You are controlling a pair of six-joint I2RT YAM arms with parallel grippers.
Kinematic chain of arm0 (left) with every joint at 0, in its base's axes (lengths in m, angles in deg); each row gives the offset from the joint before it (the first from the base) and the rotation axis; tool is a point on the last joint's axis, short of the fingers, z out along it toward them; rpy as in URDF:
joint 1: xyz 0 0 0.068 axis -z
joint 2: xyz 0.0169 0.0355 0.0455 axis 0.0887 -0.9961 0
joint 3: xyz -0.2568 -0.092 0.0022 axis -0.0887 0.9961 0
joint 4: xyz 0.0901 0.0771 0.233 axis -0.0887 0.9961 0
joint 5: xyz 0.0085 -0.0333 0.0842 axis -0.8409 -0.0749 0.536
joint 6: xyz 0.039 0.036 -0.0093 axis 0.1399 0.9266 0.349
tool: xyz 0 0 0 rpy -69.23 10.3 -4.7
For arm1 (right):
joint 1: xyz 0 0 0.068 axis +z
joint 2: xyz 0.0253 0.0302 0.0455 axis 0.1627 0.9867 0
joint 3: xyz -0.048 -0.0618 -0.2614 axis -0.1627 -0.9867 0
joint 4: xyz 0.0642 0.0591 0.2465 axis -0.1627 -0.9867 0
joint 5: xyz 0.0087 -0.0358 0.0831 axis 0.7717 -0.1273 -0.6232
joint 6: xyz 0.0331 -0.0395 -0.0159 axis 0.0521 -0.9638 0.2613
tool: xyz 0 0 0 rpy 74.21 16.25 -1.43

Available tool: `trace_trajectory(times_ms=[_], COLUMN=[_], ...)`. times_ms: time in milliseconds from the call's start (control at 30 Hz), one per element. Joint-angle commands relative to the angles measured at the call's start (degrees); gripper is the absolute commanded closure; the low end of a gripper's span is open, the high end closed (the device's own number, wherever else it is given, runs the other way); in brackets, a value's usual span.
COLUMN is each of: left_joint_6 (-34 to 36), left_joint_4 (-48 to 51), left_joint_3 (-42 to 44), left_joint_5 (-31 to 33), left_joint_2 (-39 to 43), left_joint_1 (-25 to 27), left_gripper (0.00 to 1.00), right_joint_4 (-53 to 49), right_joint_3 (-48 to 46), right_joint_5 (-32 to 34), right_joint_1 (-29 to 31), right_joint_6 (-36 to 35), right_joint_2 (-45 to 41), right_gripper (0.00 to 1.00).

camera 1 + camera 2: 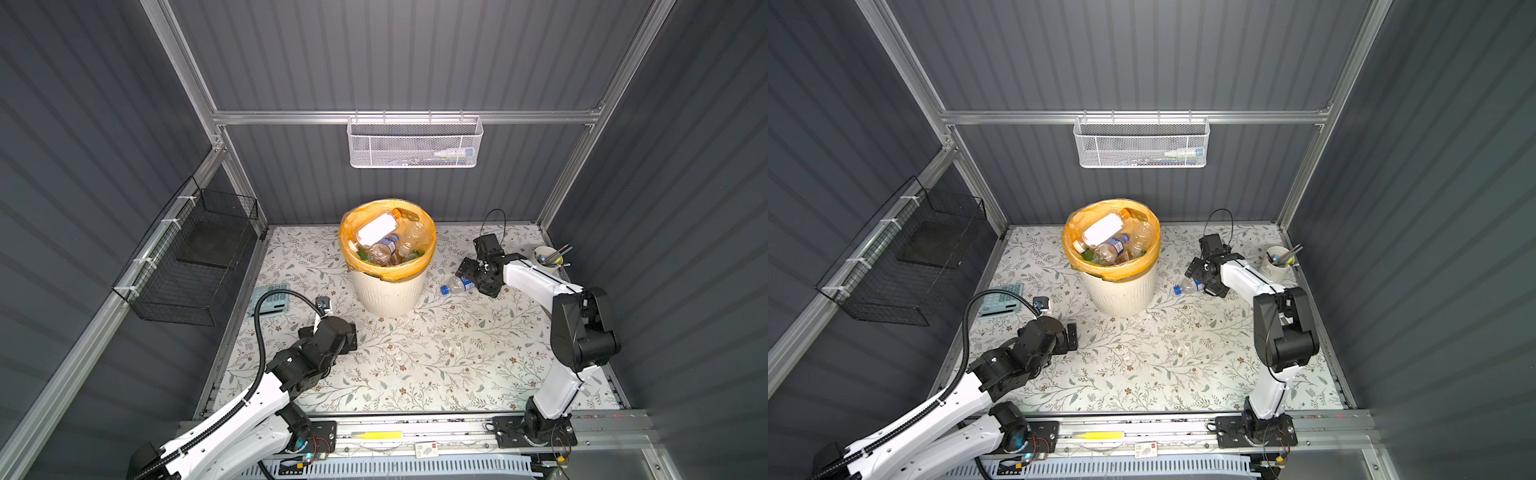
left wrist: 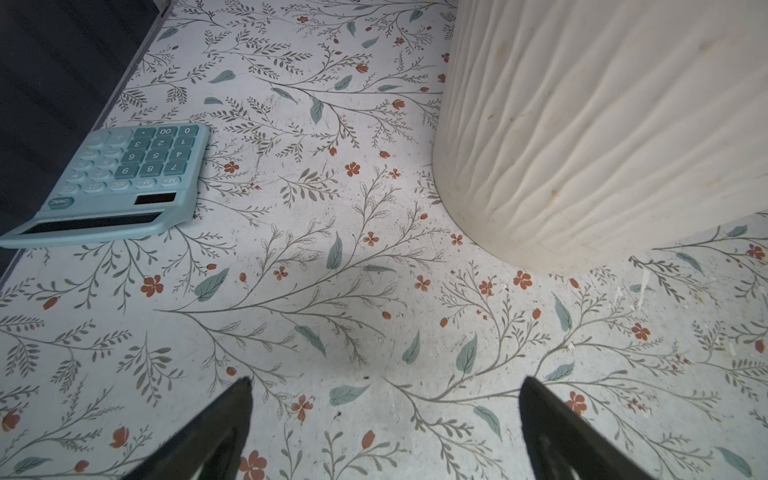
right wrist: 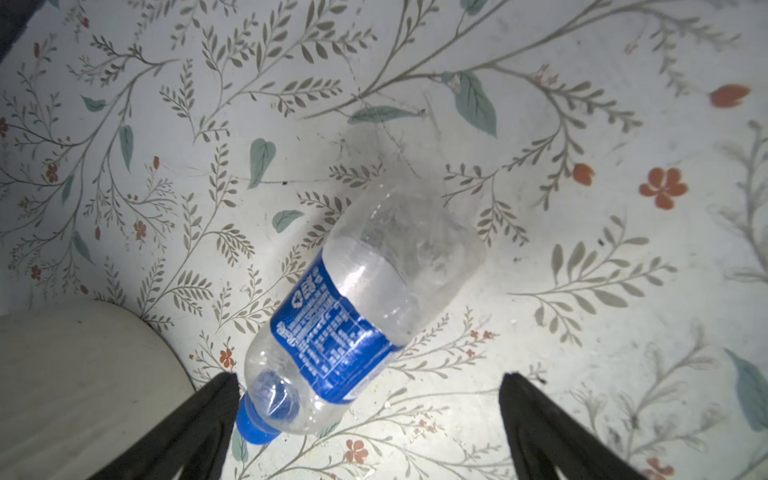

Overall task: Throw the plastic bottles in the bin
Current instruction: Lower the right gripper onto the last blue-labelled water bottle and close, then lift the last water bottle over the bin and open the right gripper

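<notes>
Standing toward the back of the floral-printed table (image 1: 415,374), the bin (image 1: 388,291) is a round, cream, ribbed bucket lined with a glossy orange-yellow bag (image 1: 344,237). In both top views it is heaped with plastic bottles (image 1: 390,243), mostly clear and crumpled. A lone bottle (image 1: 457,285) lies on its side just right of the bin, under the right gripper (image 1: 467,272). The left gripper (image 1: 330,333) hangs over bare table, near a pale-blue calculator (image 1: 270,297). A white cup (image 1: 547,259) of pens stands by the right wall, a white mesh basket (image 1: 415,143) hangs on the back rail, and a black wire basket (image 1: 191,257) on the left wall.

From the left wrist, the left gripper's dark tips stand spread wide with only printed surface between them. The bin's fluted wall rises close by, and the calculator lies flat.

From the right wrist, the right gripper is likewise spread, grasping nothing, straddling the lone bottle. This is thin, dented plastic with a blue wrap label and a blue cap just beside one fingertip (image 3: 224,386).
</notes>
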Motion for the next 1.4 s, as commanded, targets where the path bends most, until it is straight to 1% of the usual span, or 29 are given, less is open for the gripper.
trace_trajectory(times_ms=[0,200,367,400,433,533,633,733,800,867,1033,1200,1267,1367], left_joint_6=[-0.4,-0.4,-0.4,-0.4,-0.4,-0.1,0.0,-0.1,-0.1,-0.1,-0.4,-0.8,-1.0,-1.1], left_joint_4=[1.3,1.5,1.6,1.6,1.6,1.4,1.3,1.1,1.0,1.0,1.0,1.2,1.1,0.4], left_joint_3=[0.9,0.7,0.5,0.5,0.4,0.2,0.0,-0.1,-0.1,-0.1,0.2,0.5,0.6,1.0], left_joint_5=[0.4,0.1,0.0,0.0,0.0,0.0,0.1,-0.1,-0.2,0.0,0.3,0.7,1.0,1.2], left_joint_2=[0.9,0.6,0.8,0.8,0.9,0.8,0.4,0.0,-0.1,-0.1,0.4,0.8,0.8,0.8], left_joint_1=[0.0,0.0,0.0,0.0,0.0,0.0,-0.1,0.0,0.0,0.0,0.0,0.0,0.0,0.0], left_gripper=[0.0,0.0,0.0,0.0,0.0,0.0,0.0,0.0,0.0,0.0,0.0,0.0,0.0,0.0], right_joint_4=[-0.2,-2.9,-3.6,-3.8,-4.0,-4.2,-3.6,-2.5,-2.3,-2.3,-2.8,-1.8,1.4,12.9], right_joint_3=[2.6,6.1,6.9,6.8,6.8,6.4,5.5,4.6,4.4,4.6,6.2,10.6,11.6,10.4], right_joint_5=[-0.5,-1.2,-4.1,-4.5,-4.8,-6.6,-7.3,-8.2,-8.3,-8.4,-7.0,-4.7,-3.1,-1.1], right_joint_1=[-0.3,-0.8,-2.1,-2.2,-2.4,-2.9,-3.1,-3.1,-3.1,-3.1,-3.1,-3.1,-3.1,-3.0], right_joint_6=[1.0,-1.6,-3.8,-4.5,-5.1,-6.9,-8.0,-9.3,-10.4,-11.5,-13.2,-13.4,-12.0,-8.5], right_joint_2=[1.7,6.6,9.0,9.2,9.5,9.3,8.1,5.7,3.6,1.3,-7.2,-19.5,-25.5,-34.8], right_gripper=[0.01,0.01,0.01,0.03,0.05,0.16,0.32,0.43,0.47,0.5,0.5,0.5,0.5,0.49])
